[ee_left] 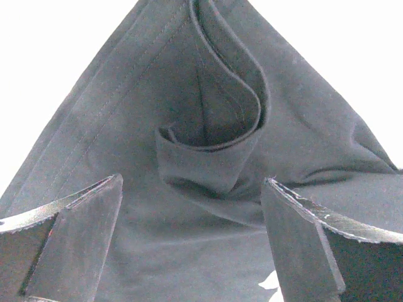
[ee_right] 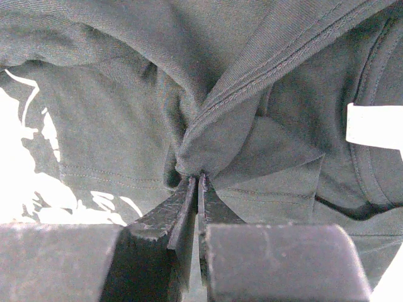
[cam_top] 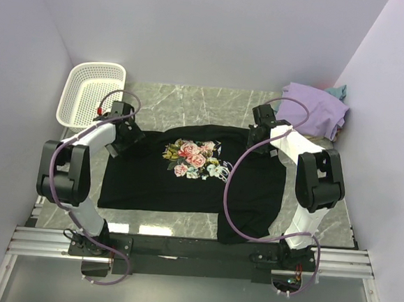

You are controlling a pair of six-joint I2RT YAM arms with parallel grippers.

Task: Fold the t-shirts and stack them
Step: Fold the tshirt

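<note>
Cloth fills the middle of the top view: a black t-shirt (cam_top: 185, 185) lies spread on the marble counter (cam_top: 192, 101), its rose print facing up. The left claw (cam_top: 125, 132) hangs over the shirt's far left hem corner, and the right claw (cam_top: 256, 136) is down at the far right shoulder. A lavender t-shirt (cam_top: 314, 109) sits crumpled in the far right corner, with a bit of a teal t-shirt (cam_top: 340, 90) showing behind it. A white perforated basket (cam_top: 89, 94) stands at the far left corner.

In the left wrist view, the left claw is spread wide and holds nothing. Its two fingers (ee_left: 75, 245) stand on either side of the black cloth without gripping it. A fold of the shirt curls up just beyond them.

In the right wrist view, the right claw is closed to a narrow slit and pinches a bunched fold of the black t-shirt at its tips. A white neck label (ee_right: 374, 126) shows at the right, and white print at the left.
</note>
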